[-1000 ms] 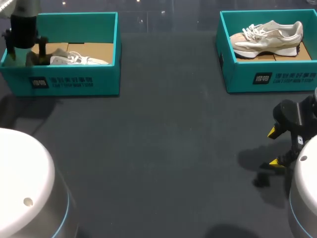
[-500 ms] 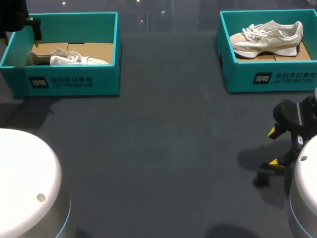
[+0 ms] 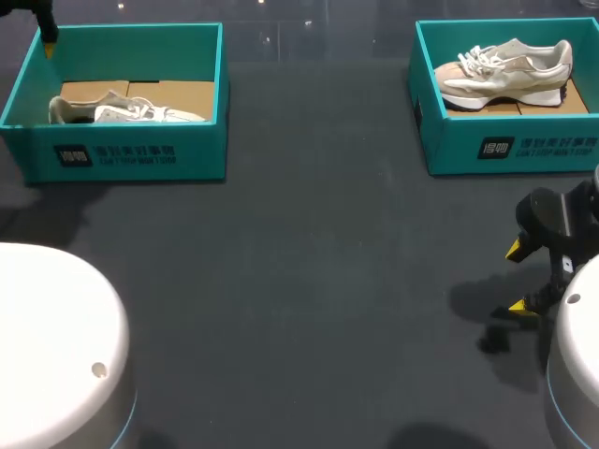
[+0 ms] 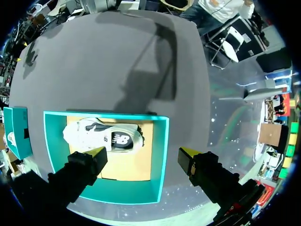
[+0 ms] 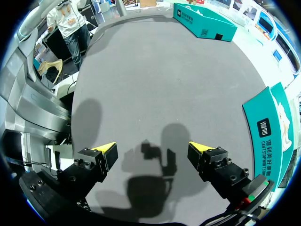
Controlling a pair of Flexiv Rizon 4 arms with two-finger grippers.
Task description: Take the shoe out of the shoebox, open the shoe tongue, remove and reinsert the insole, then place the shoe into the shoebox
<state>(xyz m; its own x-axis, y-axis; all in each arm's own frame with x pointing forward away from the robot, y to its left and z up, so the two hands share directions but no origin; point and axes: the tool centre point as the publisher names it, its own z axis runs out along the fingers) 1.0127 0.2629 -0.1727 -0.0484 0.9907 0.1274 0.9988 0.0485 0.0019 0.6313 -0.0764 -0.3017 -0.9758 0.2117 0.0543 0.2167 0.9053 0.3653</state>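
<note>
**Work surface.** The dark grey matte table (image 3: 309, 281) carries two open boxes along its far side, well apart.

**Left station.** The teal cardboard shoebox with a brown cardboard floor (image 3: 131, 154) stands at the table's far left. The white low-top sneaker with a dark insole emblem (image 3: 131, 110) rests on its sole on that floor, fully inside the walls. In the left wrist view the sneaker (image 4: 106, 137) occupies one half of the shoebox (image 4: 161, 160); the other half shows bare cardboard.

**Left gripper.** The left gripper (image 4: 143, 157) hangs above this shoebox. Its fingers are spread wide and nothing sits between them. It touches neither sneaker nor box. In the head view only one yellow fingertip (image 3: 47, 44) shows, at the box's far left corner.

**Right station.** The second teal cardboard shoebox (image 3: 524, 145) stands at the far right. The beige-and-white laced sneaker (image 3: 505, 70) rests in it on its sole.

**Right gripper.** The right gripper (image 3: 519, 279) hovers over bare table at the near right, well apart from the second box. In the right wrist view the gripper (image 5: 153, 150) shows its fingers spread, holding nothing, with its shadow on the table beneath.
</note>
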